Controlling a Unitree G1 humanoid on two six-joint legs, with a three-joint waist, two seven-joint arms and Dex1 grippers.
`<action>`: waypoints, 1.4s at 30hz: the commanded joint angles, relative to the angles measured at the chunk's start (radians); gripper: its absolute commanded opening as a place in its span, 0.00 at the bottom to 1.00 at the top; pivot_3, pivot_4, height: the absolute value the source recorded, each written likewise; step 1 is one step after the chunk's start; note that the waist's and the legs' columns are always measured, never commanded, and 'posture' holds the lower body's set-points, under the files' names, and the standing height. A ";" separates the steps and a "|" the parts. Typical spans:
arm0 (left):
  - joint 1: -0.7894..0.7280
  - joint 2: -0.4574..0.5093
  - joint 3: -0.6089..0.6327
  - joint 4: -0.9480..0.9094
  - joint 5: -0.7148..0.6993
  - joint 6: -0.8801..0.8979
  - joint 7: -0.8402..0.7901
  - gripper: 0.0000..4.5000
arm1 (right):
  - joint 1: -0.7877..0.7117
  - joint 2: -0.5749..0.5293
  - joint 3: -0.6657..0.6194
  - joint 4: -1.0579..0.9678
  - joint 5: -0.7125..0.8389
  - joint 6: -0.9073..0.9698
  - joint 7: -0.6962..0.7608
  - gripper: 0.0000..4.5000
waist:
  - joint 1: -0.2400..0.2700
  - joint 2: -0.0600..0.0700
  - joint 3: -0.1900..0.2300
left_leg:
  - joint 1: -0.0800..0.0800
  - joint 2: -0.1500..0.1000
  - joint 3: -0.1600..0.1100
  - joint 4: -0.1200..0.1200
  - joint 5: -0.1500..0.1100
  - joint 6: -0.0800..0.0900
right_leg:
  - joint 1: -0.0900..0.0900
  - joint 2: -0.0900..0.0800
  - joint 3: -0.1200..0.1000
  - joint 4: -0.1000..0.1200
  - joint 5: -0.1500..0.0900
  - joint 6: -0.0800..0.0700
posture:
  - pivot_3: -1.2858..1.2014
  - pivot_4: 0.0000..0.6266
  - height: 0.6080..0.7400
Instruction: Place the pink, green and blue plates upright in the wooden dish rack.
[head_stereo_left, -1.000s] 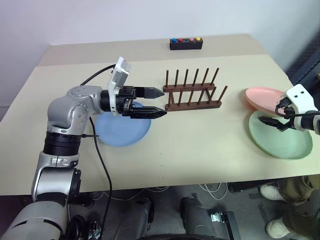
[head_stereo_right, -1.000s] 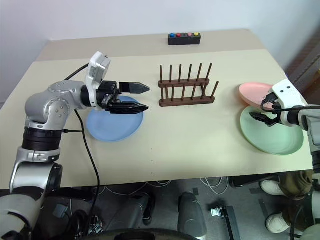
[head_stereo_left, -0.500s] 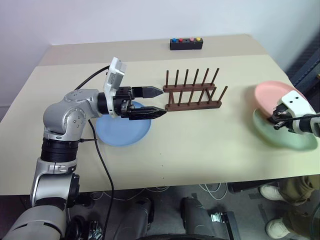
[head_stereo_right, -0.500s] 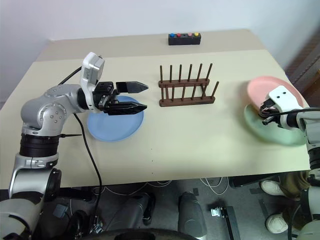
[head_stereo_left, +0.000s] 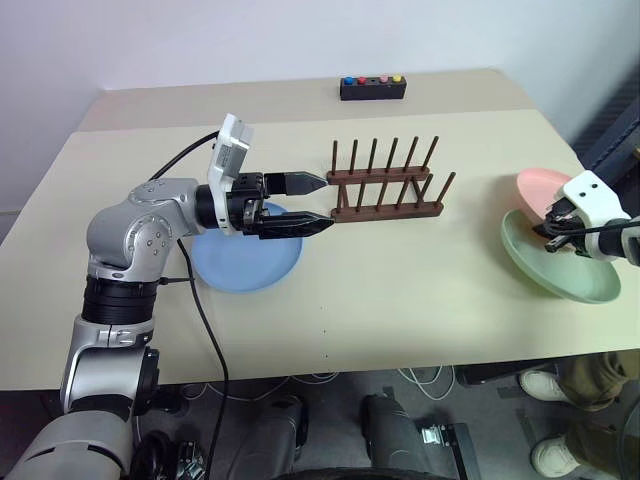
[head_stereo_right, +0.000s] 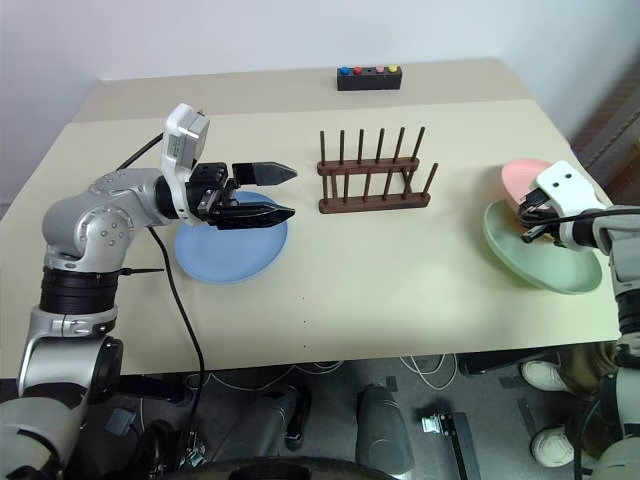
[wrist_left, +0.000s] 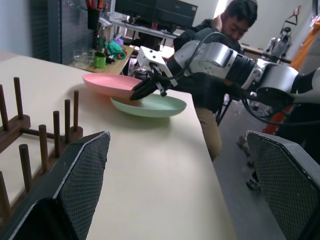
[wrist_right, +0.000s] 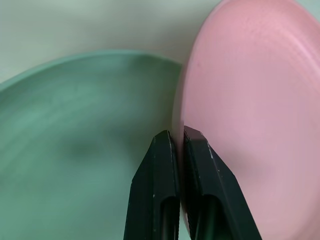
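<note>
At the right edge of the head view, the right gripper (wrist_right: 178, 145) has its two black fingers pressed together on the rim of the pink plate (head_stereo_left: 540, 186), pinching it where it overlaps the green plate (head_stereo_left: 553, 262). The wrist view shows the fingertips clamped on the pink rim, with the green plate's surface just beside and beneath. From the left wrist view, the pink plate sits tilted, its near rim resting on the green plate. Both plates lie at the right side of the beige table (head_stereo_left: 400, 290). Left of centre, the left gripper (head_stereo_left: 318, 203) hangs level above the table with its fingers spread wide and nothing between them, pointing toward the wooden dish rack (head_stereo_left: 385, 193). The rack stands in the upper middle of the frame, its upright pegs holding no plates. The blue plate (head_stereo_left: 245, 260) lies flat at centre left, partly under the left gripper. A small black box with coloured buttons (head_stereo_left: 372, 87) sits near the table's far edge at the top. A person (wrist_left: 235, 20) is seated beyond the table's right end.
</note>
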 joint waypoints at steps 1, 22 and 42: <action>-0.030 -0.003 0.023 0.004 -0.012 -0.027 0.007 1.00 | -0.066 -0.019 -0.063 -0.067 0.024 -0.012 -0.016 0.02 | -0.001 0.000 0.000 | 0.000 0.000 0.000 0.000 0.000 0.000 | 0.000 0.000 0.000 0.000 0.000 0.000 | 0.52 0.24 1.00; 0.000 -0.059 0.055 -0.018 -0.036 -0.067 0.120 1.00 | -0.349 0.335 -0.518 -0.195 0.751 0.347 -0.072 0.02 | 0.003 0.000 0.001 | -0.001 0.000 -0.001 0.000 0.000 0.000 | 0.000 -0.001 0.000 -0.001 0.000 0.000 | 0.52 0.24 1.00; 0.095 -0.017 0.016 -0.106 0.069 -0.130 0.261 1.00 | -0.271 0.415 -0.471 -0.137 0.828 0.375 -0.010 0.02 | 0.001 0.000 0.000 | -0.001 0.000 -0.001 -0.001 0.000 0.000 | -0.001 0.000 0.000 0.000 0.000 0.000 | 0.52 0.24 1.00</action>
